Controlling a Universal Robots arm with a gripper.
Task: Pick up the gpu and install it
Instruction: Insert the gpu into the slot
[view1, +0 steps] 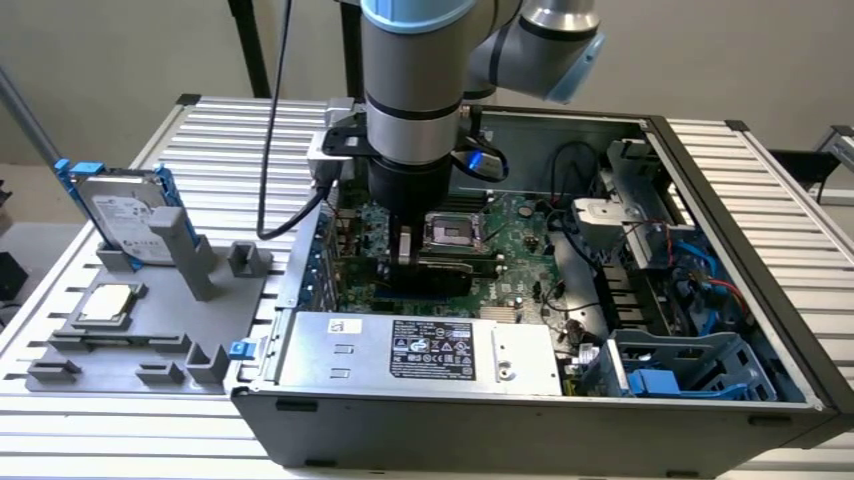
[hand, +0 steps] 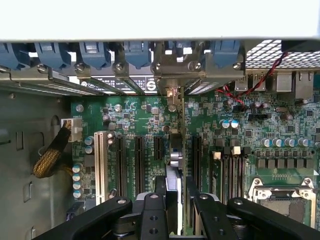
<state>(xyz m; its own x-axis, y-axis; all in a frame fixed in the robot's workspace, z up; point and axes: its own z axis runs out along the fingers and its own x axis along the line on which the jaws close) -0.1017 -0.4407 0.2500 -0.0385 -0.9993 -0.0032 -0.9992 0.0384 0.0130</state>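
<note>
The gpu shows edge-on in the wrist view, a thin card standing upright between my fingers. Its silver end bracket reaches the rear slot openings of the case. My gripper is shut on the card, which is low over the green motherboard, in line with the black expansion slots. I cannot tell whether it is seated. In the exterior view the gripper is down inside the open computer case, with the dark card below it, next to the CPU socket.
On the exterior view's left a grey fixture holds a silver hard drive with blue rails and a small square CPU chip. A power supply, a drive cage and loose cables crowd the case.
</note>
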